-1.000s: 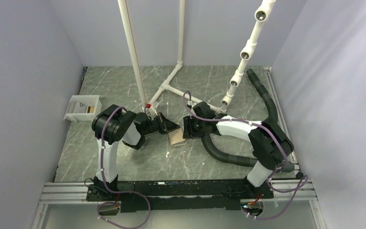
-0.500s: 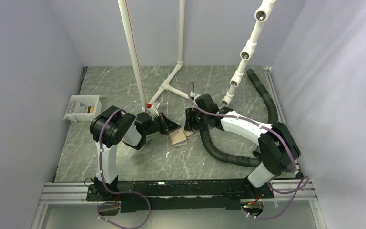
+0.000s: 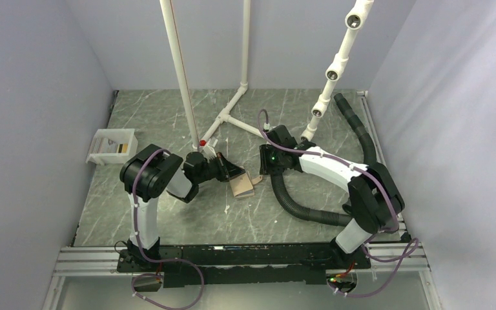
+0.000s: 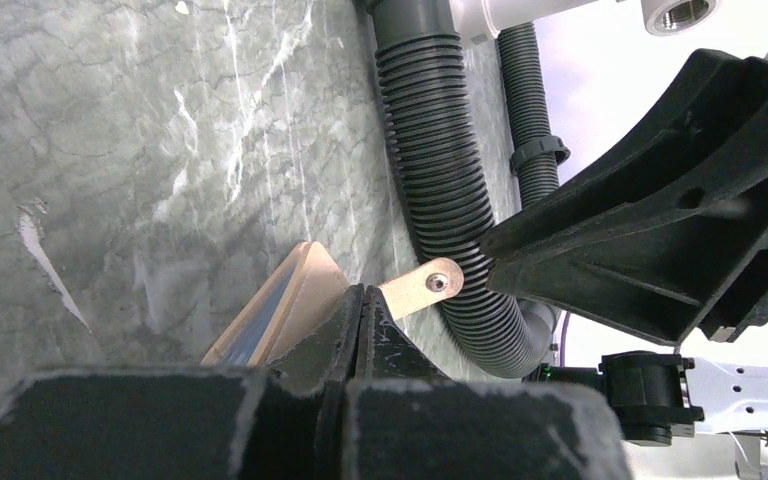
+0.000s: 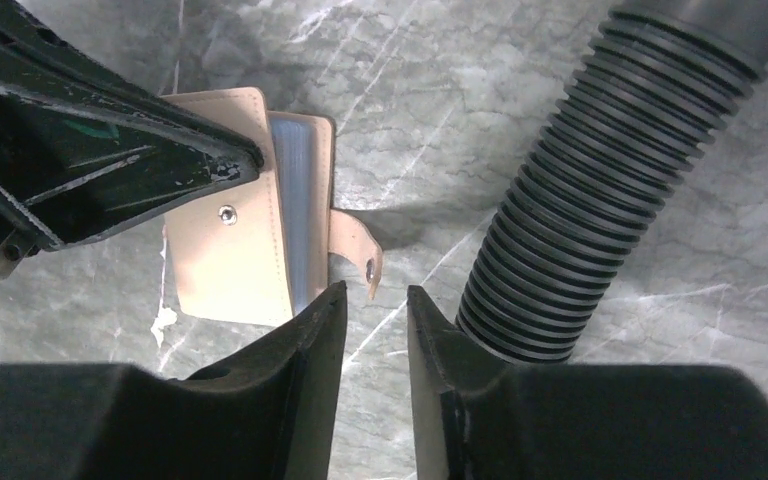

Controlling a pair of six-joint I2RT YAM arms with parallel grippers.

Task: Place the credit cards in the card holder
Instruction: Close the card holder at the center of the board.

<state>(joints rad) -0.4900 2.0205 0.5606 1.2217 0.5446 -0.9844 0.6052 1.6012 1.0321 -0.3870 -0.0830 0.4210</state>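
Observation:
The tan card holder lies folded, slightly ajar, on the marble table, its bluish pocket showing and its closing tab sticking out to the side. My left gripper is shut on the edge of the holder's cover, jaws pressed together. My right gripper hovers just beside the tab, its jaws a narrow gap apart with nothing between them; it sits right of the holder. No credit cards show in either gripper. Something dark lies in the white tray, too small to identify.
A black corrugated hose curves along the table right beside my right gripper. A white pipe frame stands behind the holder. The white tray sits by the left wall.
My right gripper has drawn back from over the card holder, to the right and farther off, and its jaws have narrowed. The left gripper has stayed on the holder.

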